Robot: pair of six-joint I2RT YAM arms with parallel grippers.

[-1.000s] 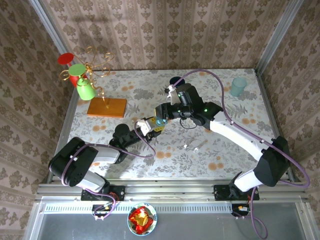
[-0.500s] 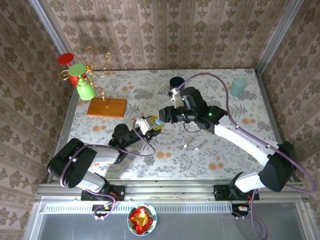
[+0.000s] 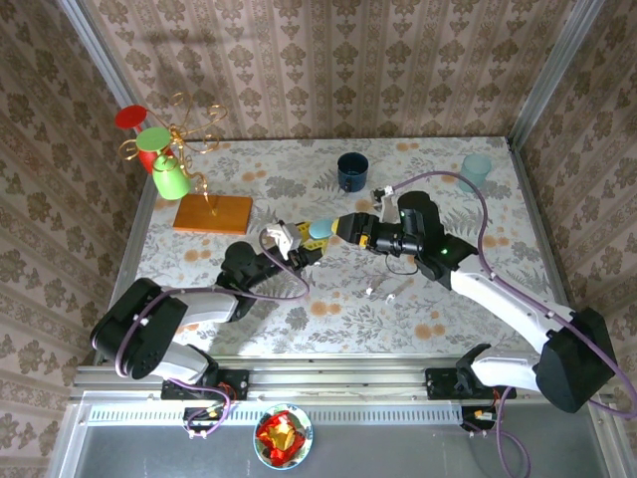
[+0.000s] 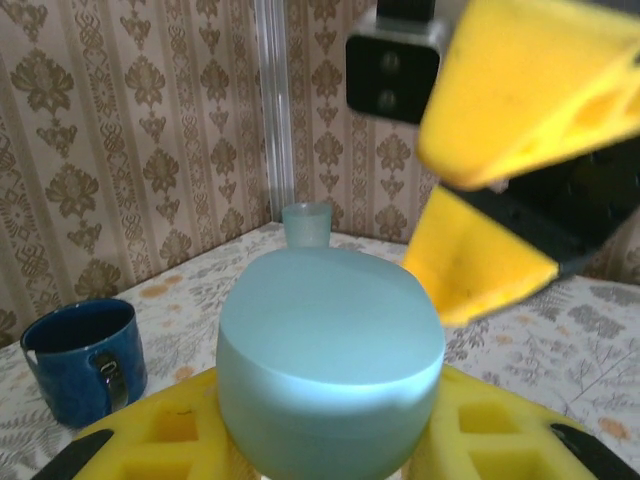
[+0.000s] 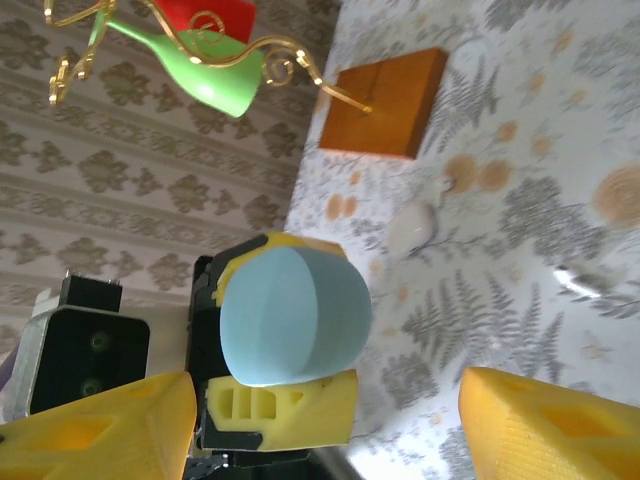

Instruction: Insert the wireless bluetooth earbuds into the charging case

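Observation:
The charging case is a light blue pebble, lid closed, lifted above the table's middle. My left gripper is shut on its lower part; in the left wrist view the case sits between the yellow fingers. My right gripper hangs open just right of the case, touching nothing; its view shows the case ahead of the spread fingertips. Two tiny white earbuds lie on the table in front of the right arm. A small white rounded piece lies near the wooden base.
A dark blue mug stands behind the grippers and a pale teal cup at the back right. A wooden base with a gold wire stand and a green cup stands at the left. Patterned walls enclose the table.
My right gripper has opened and drawn back to the right, off the light blue case. The left gripper has kept its hold on the case and shifted slightly.

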